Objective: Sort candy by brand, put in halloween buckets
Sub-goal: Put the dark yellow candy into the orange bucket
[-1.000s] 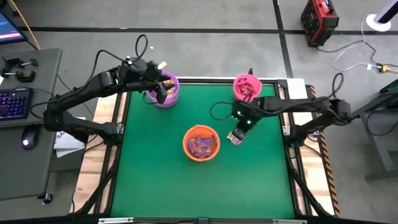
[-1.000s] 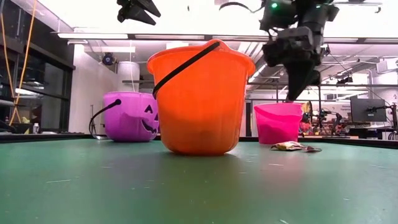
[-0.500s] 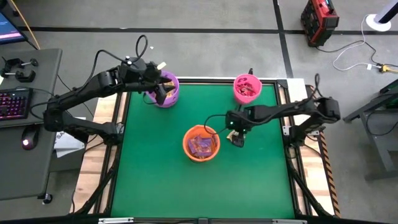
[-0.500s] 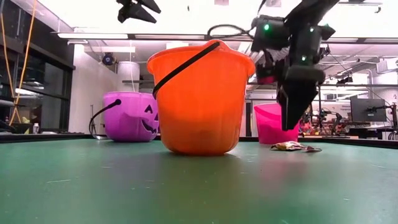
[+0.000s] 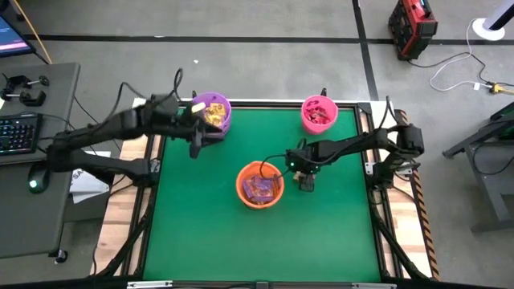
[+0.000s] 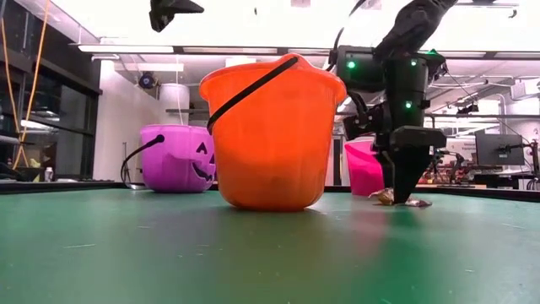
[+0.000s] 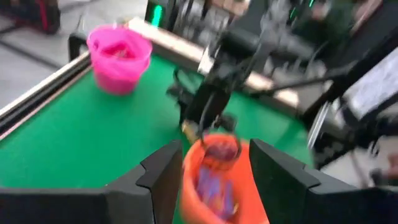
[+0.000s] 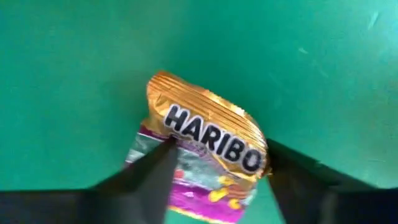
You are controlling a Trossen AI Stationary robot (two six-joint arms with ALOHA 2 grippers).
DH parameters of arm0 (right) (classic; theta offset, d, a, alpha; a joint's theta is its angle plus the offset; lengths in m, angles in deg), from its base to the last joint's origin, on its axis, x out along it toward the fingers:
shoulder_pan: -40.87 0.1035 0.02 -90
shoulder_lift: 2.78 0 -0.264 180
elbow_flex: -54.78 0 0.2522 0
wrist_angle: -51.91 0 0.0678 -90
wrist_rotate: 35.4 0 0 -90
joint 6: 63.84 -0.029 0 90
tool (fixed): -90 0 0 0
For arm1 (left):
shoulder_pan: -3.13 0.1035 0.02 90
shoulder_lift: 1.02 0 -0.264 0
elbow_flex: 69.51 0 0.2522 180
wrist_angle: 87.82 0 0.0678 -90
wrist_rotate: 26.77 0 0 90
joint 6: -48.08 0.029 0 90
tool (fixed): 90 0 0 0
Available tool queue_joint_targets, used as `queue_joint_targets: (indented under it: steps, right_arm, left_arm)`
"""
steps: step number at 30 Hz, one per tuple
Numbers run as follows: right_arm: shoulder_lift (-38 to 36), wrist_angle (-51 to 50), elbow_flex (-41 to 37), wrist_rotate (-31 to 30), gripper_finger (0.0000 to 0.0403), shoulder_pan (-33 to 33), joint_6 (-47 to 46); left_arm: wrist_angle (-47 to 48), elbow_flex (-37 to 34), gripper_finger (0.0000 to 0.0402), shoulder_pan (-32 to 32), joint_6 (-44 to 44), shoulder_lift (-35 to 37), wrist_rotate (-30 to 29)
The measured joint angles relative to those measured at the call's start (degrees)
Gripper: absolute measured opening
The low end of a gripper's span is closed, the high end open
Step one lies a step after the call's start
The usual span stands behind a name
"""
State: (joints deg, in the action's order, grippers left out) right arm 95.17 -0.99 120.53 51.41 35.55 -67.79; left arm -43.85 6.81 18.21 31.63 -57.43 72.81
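A gold and purple Haribo candy packet (image 8: 208, 140) lies flat on the green mat, just right of the orange bucket (image 5: 259, 185). My right gripper (image 5: 305, 181) points straight down over it, open, one finger on each side of the packet (image 6: 400, 199). My left gripper (image 5: 195, 143) hangs open and empty above the mat, beside the purple bucket (image 5: 214, 111). The pink bucket (image 5: 319, 112) stands at the far right. All three buckets hold candy. My right gripper's fingers (image 8: 152, 177) come from above and stand at the packet's two sides, low over the mat. Whether they touch the packet I cannot tell. The packet lies flat on the mat.
The orange bucket (image 6: 272, 135) stands close to the left of my right gripper. The mat (image 5: 209, 233) is bare green across its near half. Wooden table rims (image 5: 385, 201) run along the left and right sides.
My right gripper has come down toward the packet on the mat and rolled about its own axis. My left gripper has drawn away from above the purple bucket toward the table's near side, dropping a little.
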Motion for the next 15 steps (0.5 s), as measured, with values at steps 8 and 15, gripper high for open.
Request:
queue_joint_targets:
  steps: [8,15]
  right_arm:
    - [-5.2,-6.5,1.9,-0.9,0.0024,1.6,-1.2]
    - [-13.4,-9.9,14.9,-8.0,0.0011,0.5,-7.0]
  left_arm:
    - [-34.7,-22.1,0.0168,-6.1,-10.9,6.1,-6.3]
    - [-44.8,-25.9,0.0167,-5.6,-7.6,7.3,-6.4]
